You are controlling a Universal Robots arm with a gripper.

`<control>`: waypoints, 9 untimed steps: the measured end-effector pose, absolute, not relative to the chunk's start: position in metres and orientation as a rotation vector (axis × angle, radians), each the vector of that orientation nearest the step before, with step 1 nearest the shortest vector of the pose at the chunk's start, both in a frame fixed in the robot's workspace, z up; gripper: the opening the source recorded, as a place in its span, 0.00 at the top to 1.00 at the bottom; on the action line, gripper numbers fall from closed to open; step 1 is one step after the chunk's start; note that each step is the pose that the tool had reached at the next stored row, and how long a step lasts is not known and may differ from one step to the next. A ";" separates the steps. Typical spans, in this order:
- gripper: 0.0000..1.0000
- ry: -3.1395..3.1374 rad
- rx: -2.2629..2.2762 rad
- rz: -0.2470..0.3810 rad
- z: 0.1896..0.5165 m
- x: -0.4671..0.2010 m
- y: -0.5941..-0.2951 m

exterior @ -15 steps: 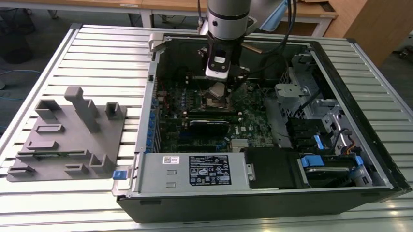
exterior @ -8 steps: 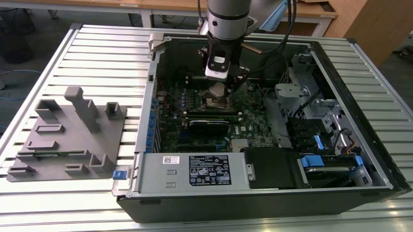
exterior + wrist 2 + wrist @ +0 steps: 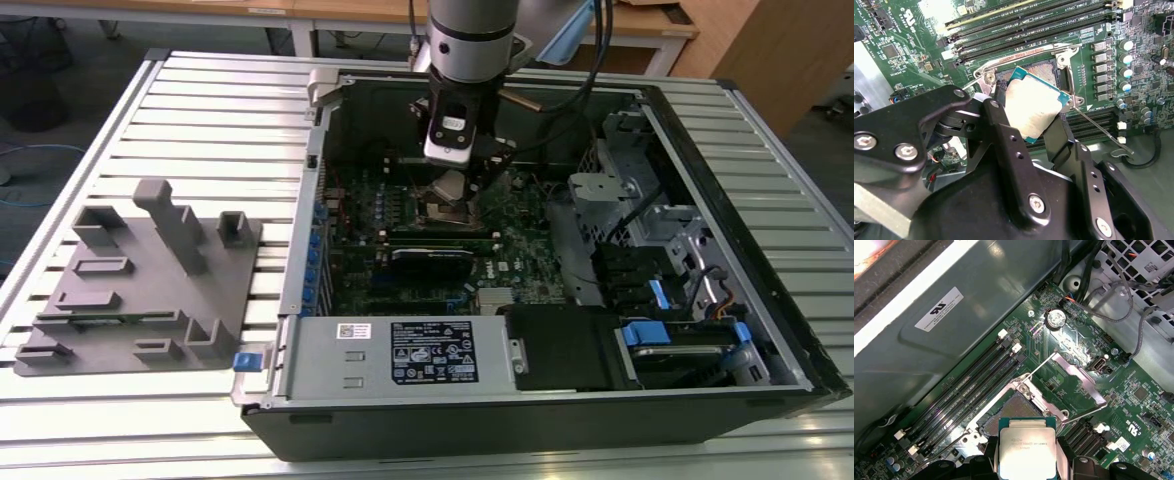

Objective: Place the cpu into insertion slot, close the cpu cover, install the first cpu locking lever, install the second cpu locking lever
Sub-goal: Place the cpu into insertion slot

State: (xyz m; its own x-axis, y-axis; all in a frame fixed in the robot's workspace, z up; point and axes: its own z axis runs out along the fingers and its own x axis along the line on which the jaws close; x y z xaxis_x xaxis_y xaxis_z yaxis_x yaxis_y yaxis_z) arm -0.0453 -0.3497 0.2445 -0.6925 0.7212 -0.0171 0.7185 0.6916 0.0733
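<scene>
Gripper (image 3: 450, 192) first: in the exterior view I see it hanging from the arm (image 3: 470, 40) toward the twelve o'clock end of the open computer case (image 3: 534, 435), tip down over the green circuit board (image 3: 523, 238). It pinches the cpu (image 3: 453, 183), a pale silvery square, just above the insertion slot (image 3: 447, 212); I cannot tell from here whether chip and socket touch. A grey fixture (image 3: 147, 290) lies on the slatted table (image 3: 214, 110) at nine o'clock of the case, and a silver power supply (image 3: 400, 355) sits at six o'clock of the board. In the second wrist view the gripper (image 3: 1030, 117) has its black fingers (image 3: 1004, 132) pressed against opposite edges of the cpu (image 3: 1036, 102), which is tilted, one corner lower than the rest, over the dark insertion slot (image 3: 1046, 72). A thin locking lever (image 3: 1099, 127) angles away from the socket, and long memory slots (image 3: 1029, 25) run along the socket's far side. In the first wrist view the cpu (image 3: 1027, 450) shows its metal top, hiding the near edge of the insertion slot (image 3: 1014, 410), whose contact field is uncovered. The cpu cover (image 3: 1081, 385) stands swung open beside the socket, and a round coin battery (image 3: 1056, 318) sits beyond it.
</scene>
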 end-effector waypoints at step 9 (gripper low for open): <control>0.46 2.816 1.281 0.092 0.244 -0.045 -0.350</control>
